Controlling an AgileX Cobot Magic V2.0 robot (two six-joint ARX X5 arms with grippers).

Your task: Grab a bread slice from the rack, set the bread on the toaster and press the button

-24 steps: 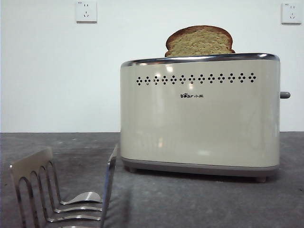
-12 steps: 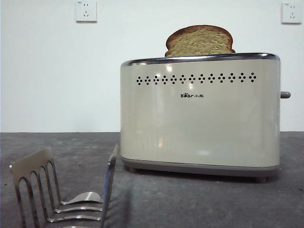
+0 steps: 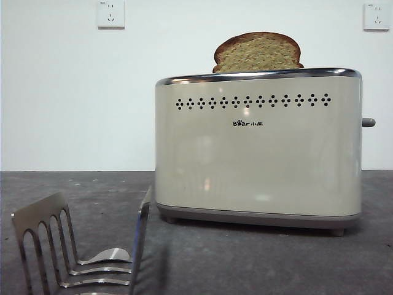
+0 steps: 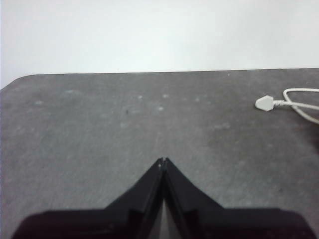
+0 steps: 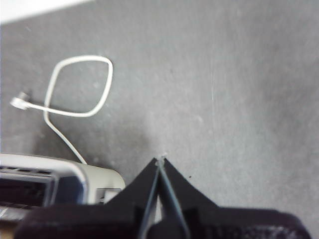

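The slice of bread (image 3: 258, 53) stands upright in the top of the cream toaster (image 3: 258, 147), its domed top showing above the chrome rim. The grey button (image 3: 368, 122) sticks out of the toaster's right end. The silver rack (image 3: 80, 246) stands empty at the front left. No gripper shows in the front view. My left gripper (image 4: 162, 160) is shut and empty over bare grey table. My right gripper (image 5: 160, 160) is shut and empty above the table, beside one end of the toaster (image 5: 55, 181).
Two white wall sockets (image 3: 111, 14) (image 3: 376, 16) are on the back wall. The toaster's white cable loops on the table (image 5: 79, 89), and its plug (image 4: 264, 103) lies there too.
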